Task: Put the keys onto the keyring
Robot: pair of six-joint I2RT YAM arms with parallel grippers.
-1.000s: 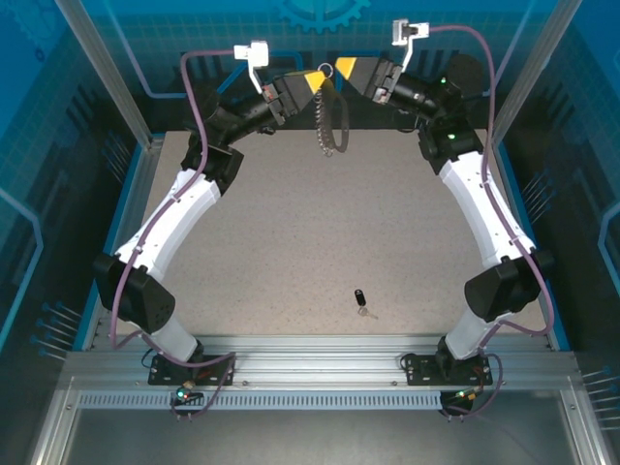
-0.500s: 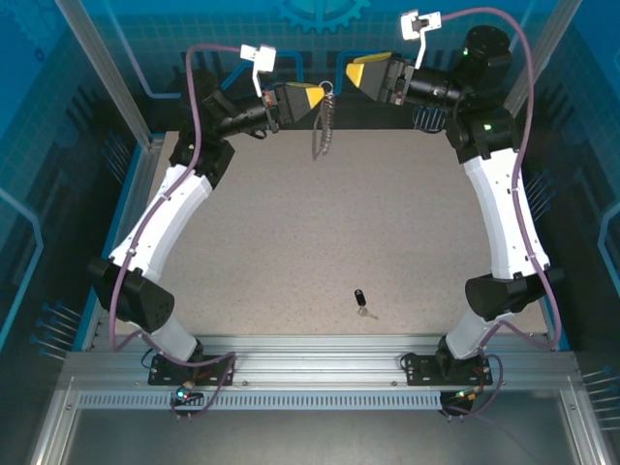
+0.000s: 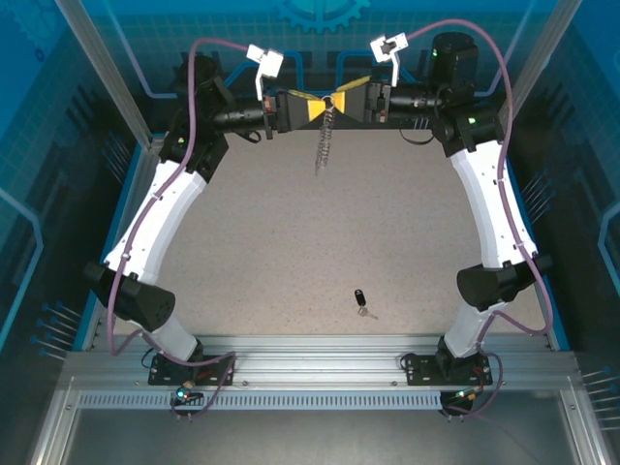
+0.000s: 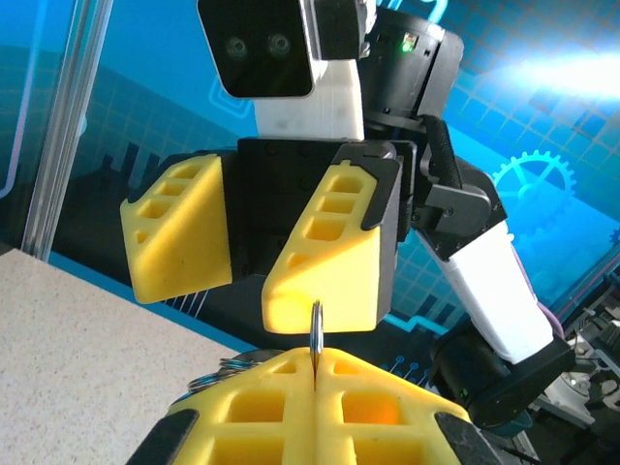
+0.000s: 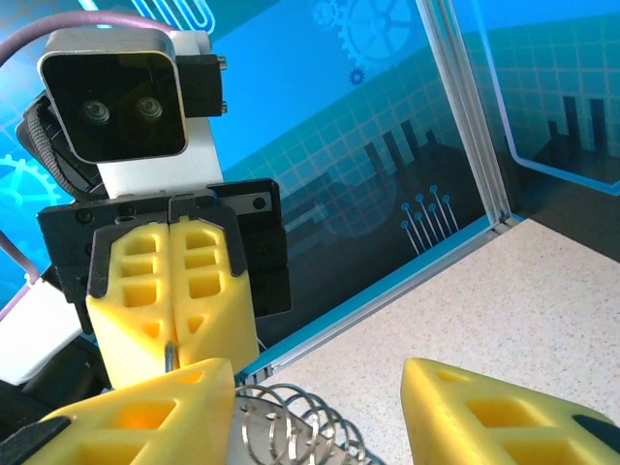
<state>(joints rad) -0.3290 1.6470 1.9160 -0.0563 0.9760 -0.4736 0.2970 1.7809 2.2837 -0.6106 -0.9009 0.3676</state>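
Keyring (image 4: 316,334) of thin grey metal, pinched edge-on in my closed left gripper (image 4: 315,360).
Its silvery coiled chain (image 3: 322,150) hangs below the tips; my right gripper (image 5: 320,387) faces them, partly open and empty. Small black-headed silver key (image 3: 360,298) lies on the speckled table (image 3: 271,242), well in front of both.

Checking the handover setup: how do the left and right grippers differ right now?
The left gripper is shut, pinching the keyring by its thin edge; the right gripper is open, gripping nothing. The left gripper carries the dangling chain; the right gripper carries none. Both are raised over the table's far edge, yellow tips facing each other.
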